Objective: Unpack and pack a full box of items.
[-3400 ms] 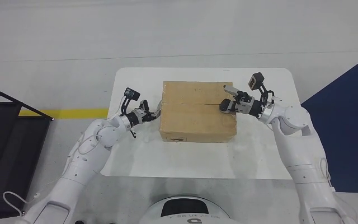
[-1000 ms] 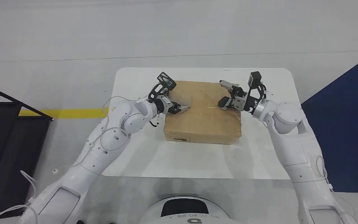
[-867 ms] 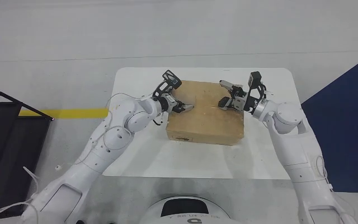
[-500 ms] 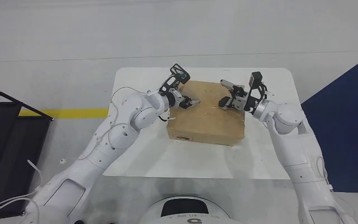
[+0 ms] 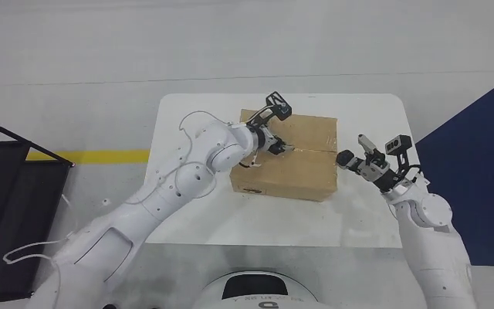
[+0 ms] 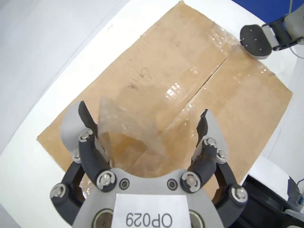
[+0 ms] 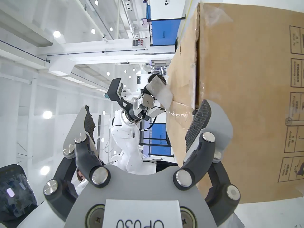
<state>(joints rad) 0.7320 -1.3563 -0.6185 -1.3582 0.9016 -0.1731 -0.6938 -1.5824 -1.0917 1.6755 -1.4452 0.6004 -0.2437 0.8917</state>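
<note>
The cardboard box point(image 5: 301, 174) sits closed on the white table point(image 5: 255, 220), near its middle, with clear tape along the top seam. At the box's right end the right gripper point(image 7: 144, 115) is spread wide and holds nothing, with one pad against the seam's end. Farther in, over the top, the left gripper point(image 6: 143, 110) gapes wide too. A lifted tape flap point(image 6: 123, 122) curls between its fingers, ungripped.

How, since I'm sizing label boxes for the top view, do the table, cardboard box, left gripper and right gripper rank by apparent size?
1. Table
2. Cardboard box
3. Left gripper and right gripper: they look about alike, so I won't rank one over the other.
</note>
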